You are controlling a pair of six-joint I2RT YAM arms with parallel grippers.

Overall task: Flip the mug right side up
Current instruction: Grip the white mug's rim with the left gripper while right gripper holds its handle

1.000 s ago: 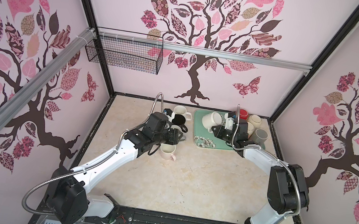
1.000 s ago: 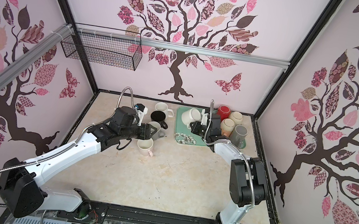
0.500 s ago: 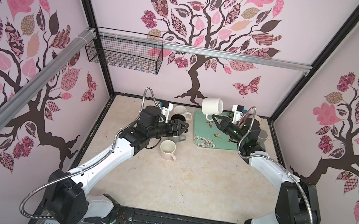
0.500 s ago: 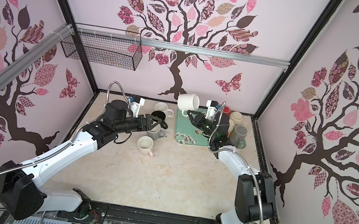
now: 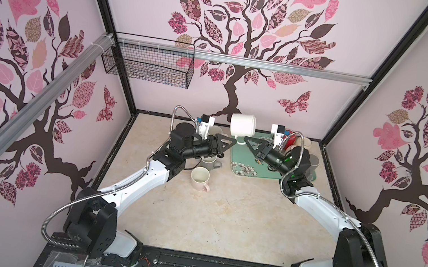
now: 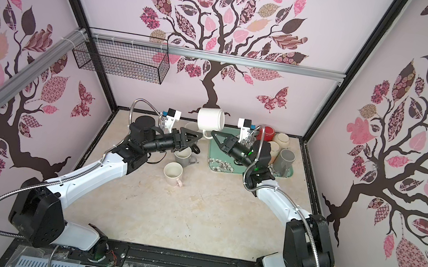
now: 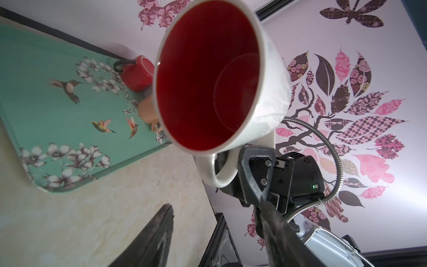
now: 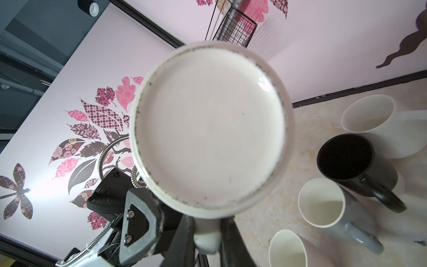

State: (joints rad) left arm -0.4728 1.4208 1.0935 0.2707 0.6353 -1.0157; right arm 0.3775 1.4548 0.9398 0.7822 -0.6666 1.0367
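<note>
In both top views we've got the white mug (image 5: 242,128) up in the air, hanging over the left end of the green tray (image 5: 242,169), and it touches nothing but the right gripper (image 5: 247,140), which is clamped on its handle. The left gripper (image 5: 230,141) points at it from just beside. The upright mugs on the table sit below, among them the pink mug (image 6: 173,173) and the grey mug (image 6: 182,156). In the left wrist view we're looking straight into the mug's red inside, so the mouth faces this arm. The jaws stand apart with nothing between them, and the red mug (image 7: 136,74) sits upside down on the tray behind. In the right wrist view the mug's flat white base fills the picture and the handle is pinched between the two fingers (image 8: 184,231). The black mug (image 8: 346,159) and its pale neighbours stand mouth-up on the table. By our reckoning it's about halfway: the mug is picked up and tipped roughly onto its side. The rest of the turn is yet to come, perhaps with a pass to the empty gripper, then setting it down mouth-up.
</note>
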